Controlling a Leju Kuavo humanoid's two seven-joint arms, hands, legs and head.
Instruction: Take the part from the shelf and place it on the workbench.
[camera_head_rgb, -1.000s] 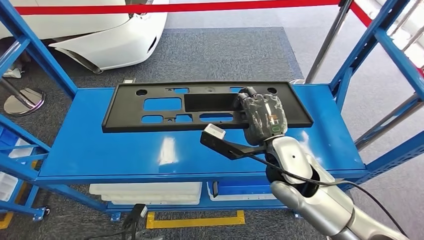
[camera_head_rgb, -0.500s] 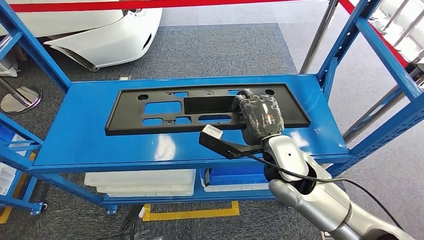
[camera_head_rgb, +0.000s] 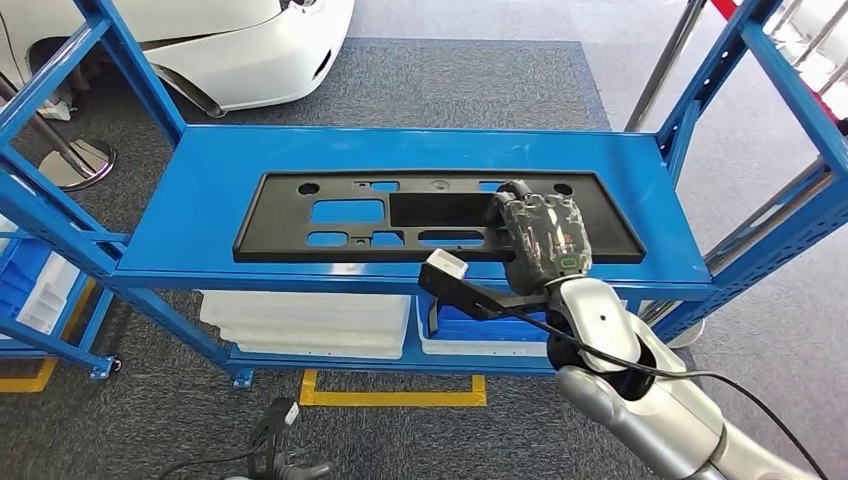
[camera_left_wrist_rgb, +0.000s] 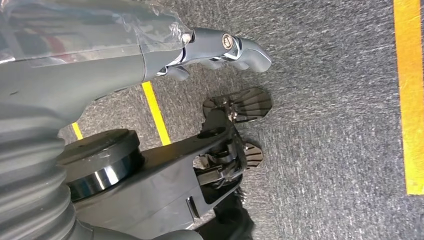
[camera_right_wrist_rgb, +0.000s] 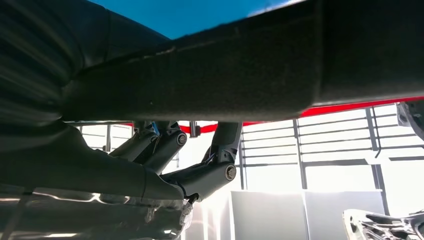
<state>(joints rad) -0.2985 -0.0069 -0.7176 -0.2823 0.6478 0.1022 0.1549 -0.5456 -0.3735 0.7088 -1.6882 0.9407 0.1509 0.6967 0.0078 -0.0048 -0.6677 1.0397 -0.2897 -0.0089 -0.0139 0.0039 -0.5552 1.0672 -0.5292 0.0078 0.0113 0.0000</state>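
Head view: long flat black plastic panel (camera_head_rgb: 400, 215) with rectangular cut-outs and small holes, held in the air above the blue metal shelf (camera_head_rgb: 215, 175) and reaching most of its length, near edge just beside the shelf's front lip. Right hand (camera_head_rgb: 540, 240) over the panel's right portion, fingers curled over a cut-out edge. Lift evident; panel held clear of the shelf. White moulded trays (camera_head_rgb: 305, 318) and a blue bin (camera_head_rgb: 480, 335) on the lower level. White car bumper (camera_head_rgb: 240, 60) on grey carpet beyond. Workbench not identified.

Left wrist view: left hand (camera_left_wrist_rgb: 220, 47) hanging above grey carpet with yellow floor tape (camera_left_wrist_rgb: 407, 95), fingers loosely curled, holding nothing.

Right wrist view: dark fingers (camera_right_wrist_rgb: 205, 170) hooked under the panel's matt, slightly rough black edge, thumb side pressed against it; grip judged closed on the panel.

Progress judged part-way: grasp and lift made, carrying under way; placing outstanding. Panel judged rigid but long, gripped off-centre, liable to tip while carried.
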